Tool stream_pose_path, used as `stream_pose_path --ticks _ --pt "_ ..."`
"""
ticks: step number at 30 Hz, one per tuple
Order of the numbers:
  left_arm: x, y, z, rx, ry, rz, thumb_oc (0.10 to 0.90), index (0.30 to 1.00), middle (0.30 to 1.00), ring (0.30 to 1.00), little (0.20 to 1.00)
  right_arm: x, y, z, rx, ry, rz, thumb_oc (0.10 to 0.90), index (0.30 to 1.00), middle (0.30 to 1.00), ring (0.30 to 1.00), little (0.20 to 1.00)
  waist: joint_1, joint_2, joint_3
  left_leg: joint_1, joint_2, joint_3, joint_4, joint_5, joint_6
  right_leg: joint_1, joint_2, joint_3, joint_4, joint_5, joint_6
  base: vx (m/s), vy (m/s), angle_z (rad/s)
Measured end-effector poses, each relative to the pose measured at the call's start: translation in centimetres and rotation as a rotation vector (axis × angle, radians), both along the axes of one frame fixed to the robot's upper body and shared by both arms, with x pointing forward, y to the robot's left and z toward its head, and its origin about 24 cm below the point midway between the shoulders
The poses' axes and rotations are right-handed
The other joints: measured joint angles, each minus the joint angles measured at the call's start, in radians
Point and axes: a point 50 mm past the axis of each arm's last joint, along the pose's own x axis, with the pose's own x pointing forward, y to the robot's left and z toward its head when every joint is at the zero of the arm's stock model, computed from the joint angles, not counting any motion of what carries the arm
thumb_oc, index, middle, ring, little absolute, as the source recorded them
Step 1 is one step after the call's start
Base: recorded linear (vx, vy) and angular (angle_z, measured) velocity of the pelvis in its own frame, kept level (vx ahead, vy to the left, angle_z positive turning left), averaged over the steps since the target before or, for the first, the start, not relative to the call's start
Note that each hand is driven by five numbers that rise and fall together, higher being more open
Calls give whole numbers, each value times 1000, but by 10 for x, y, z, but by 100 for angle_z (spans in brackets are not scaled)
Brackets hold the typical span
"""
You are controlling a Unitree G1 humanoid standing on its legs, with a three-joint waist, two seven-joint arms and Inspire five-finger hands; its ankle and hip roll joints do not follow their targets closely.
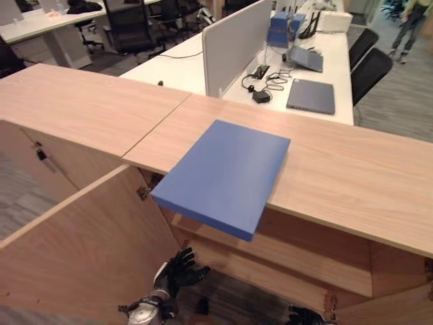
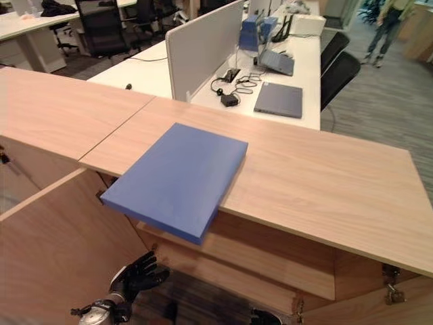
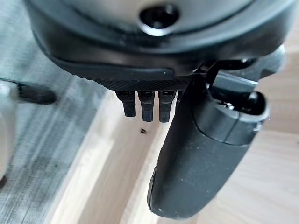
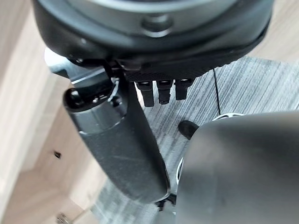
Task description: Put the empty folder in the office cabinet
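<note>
Low in front of the open wooden cabinet (image 1: 284, 257), the robot's left hand (image 1: 179, 271) hangs with its fingers spread and relaxed, holding nothing, just beside the swung-out cabinet door (image 1: 88, 250) and over the grey carpet (image 1: 230, 298). In the left wrist view the same hand (image 3: 201, 158) shows its thumb standing clear of the short row of fingertips, with pale wood and carpet past them. The right hand (image 1: 304, 315) shows as a dark shape at the bottom edge of the head view, below the cabinet's lower shelf (image 1: 270, 261); in its own wrist view the right hand (image 4: 121, 140) has its thumb extended apart from the fingers, with nothing between them.

Above both hands, the blue folder (image 1: 223, 172) lies flat on the cabinet top (image 1: 352, 169), untouched by either hand. Its near end juts out past the front edge of the top and overhangs the open compartment, while its far end rests on the wood. A seam in the top runs just beside the folder on the robot's left.

Beyond the cabinet stands a white desk (image 1: 176, 68) with a grey partition screen (image 1: 233, 44), a closed grey laptop (image 1: 311, 95), a black power adapter with its coiled lead (image 1: 262, 87) and blue boxes (image 1: 279, 28) farther back. Black office chairs (image 1: 369, 64) stand to the right of the desk, and a person (image 1: 411, 24) stands at the far right corner.
</note>
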Motion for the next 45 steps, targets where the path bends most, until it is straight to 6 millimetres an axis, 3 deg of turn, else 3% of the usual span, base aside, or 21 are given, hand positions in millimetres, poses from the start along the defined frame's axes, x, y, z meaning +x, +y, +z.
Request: stream_pose_path --ticks 1,3,6,7,9,11,13,15,21,26,28,29,31,35,41,42,45 --pt "3 4 3 13 -15 6 800 900 900 900 900 0 1 0 -1 -1 -1 800 900 900 900 900 9 -29 12 -7 -27 5 66 5 -7 1 -27 -9 0 0 0 -5 47 45" --pt "4 10 6 39 -27 22 800 900 900 900 900 -3 -3 0 -14 6 -10 800 900 900 900 900 11 -35 15 24 -28 30 125 1 -8 13 -48 -39 0 -4 9 41 104 44" --pt "9 15 22 58 -107 60 800 900 900 900 900 -10 -7 0 -17 3 -41 800 900 900 900 900 -3 -20 10 100 -30 64 83 -18 -9 23 -50 -77 1 -7 33 24 117 51" --pt "19 17 35 66 -174 60 800 900 900 900 900 -15 -13 0 -23 8 -88 800 900 900 900 900 -3 6 8 140 -41 62 2 -21 -13 22 -47 -113 19 5 53 38 127 68" --pt "33 17 51 81 -261 66 800 900 900 900 900 -22 -18 -1 -26 23 -132 800 900 900 900 900 0 18 3 161 -62 26 -60 -8 -21 21 -65 -147 38 -4 80 77 163 70" --pt "34 25 59 94 -297 107 800 900 900 900 900 -22 -16 -2 -20 24 -134 800 900 900 900 900 7 13 -1 174 -85 26 -79 -4 -15 25 -83 -146 39 2 94 24 108 19" --pt "37 39 78 35 -396 253 800 900 900 900 900 -14 -10 -1 -6 -2 -130 800 900 900 900 900 6 13 -16 195 -122 20 -134 18 14 25 -112 -145 33 12 126 4 92 14" --pt "41 40 91 -27 -468 335 800 900 900 900 900 -10 -5 -1 8 -11 -126 800 900 900 900 900 6 12 -18 190 -139 13 -134 19 16 25 -126 -141 28 19 136 26 57 14" --pt "47 34 121 0 -586 350 800 900 900 900 900 -14 11 -5 43 11 -126 800 900 900 900 900 29 0 -29 181 -148 9 -133 24 24 27 -129 -141 8 38 141 -5 33 3" --pt "56 39 181 287 -836 276 800 900 900 900 900 -17 7 -5 28 21 -123 800 900 900 900 900 30 -5 -34 183 -135 7 -132 29 20 29 -120 -138 8 39 139 10 -1 -2" --pt "56 39 214 352 -1020 269 800 900 900 900 900 -17 7 -5 28 21 -119 800 900 900 900 900 32 -9 -41 184 -132 14 -132 30 19 26 -118 -129 8 37 141 23 -7 -10" --pt "58 36 242 383 -1151 260 800 900 900 900 900 -18 8 -6 28 27 -112 800 900 900 900 900 31 -9 -50 186 -131 17 -132 31 19 27 -117 -126 8 37 141 11 -7 -8" --pt "58 29 276 466 -1331 214 800 900 900 900 900 -23 8 -7 24 45 -105 800 900 900 900 900 29 -10 -69 188 -131 22 -134 31 18 25 -117 -120 8 37 142 6 -12 -8" --pt "48 8 327 627 -1644 97 800 900 900 900 900 -23 8 -8 19 52 -89 800 900 900 900 900 26 -1 -96 189 -130 27 -134 30 18 26 -116 -112 8 38 142 -1 -20 -4" --pt "47 -1 334 830 -1682 -19 800 900 900 900 900 -21 8 -7 3 55 -39 800 900 900 900 900 24 18 -111 194 -127 27 -134 33 16 27 -112 -110 8 39 140 0 0 0" --pt "49 -1 334 952 -1666 -57 800 900 900 900 900 -21 9 -7 4 56 -32 800 900 900 900 900 25 20 -113 195 -126 28 -134 34 14 27 -110 -109 8 40 139 0 0 0" --pt "48 1 330 1088 -1630 -109 800 900 900 900 900 -21 9 -7 4 59 -21 800 900 900 900 900 25 19 -114 196 -126 30 -134 34 14 27 -111 -105 8 40 139 0 0 0"
